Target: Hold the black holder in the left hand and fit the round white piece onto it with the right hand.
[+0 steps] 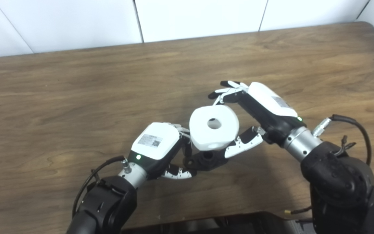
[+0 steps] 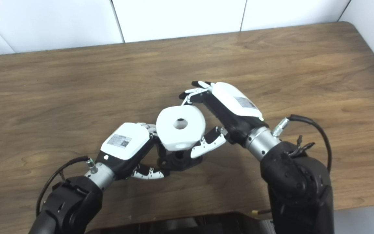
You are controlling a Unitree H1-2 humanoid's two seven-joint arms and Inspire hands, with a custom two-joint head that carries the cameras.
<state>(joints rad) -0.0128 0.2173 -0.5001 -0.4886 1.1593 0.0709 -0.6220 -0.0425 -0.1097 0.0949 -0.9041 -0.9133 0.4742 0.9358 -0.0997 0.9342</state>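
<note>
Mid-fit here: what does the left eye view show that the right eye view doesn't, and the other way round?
Only the left eye view: the table's rounded far right corner sits almost at the picture's edge, with little wall beyond it. Only the right eye view: more white wall right of that corner. Both: the left hand gripping the black plastic holder, the right hand closed on the round white piece with a centre hole, directly above the holder, over the brown wooden table.

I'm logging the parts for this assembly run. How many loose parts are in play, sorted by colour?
White: 1, the round white piece with a centre hole, held in the right hand.
Black: 1, the black plastic holder, held in the left hand.
Total: 2
</note>
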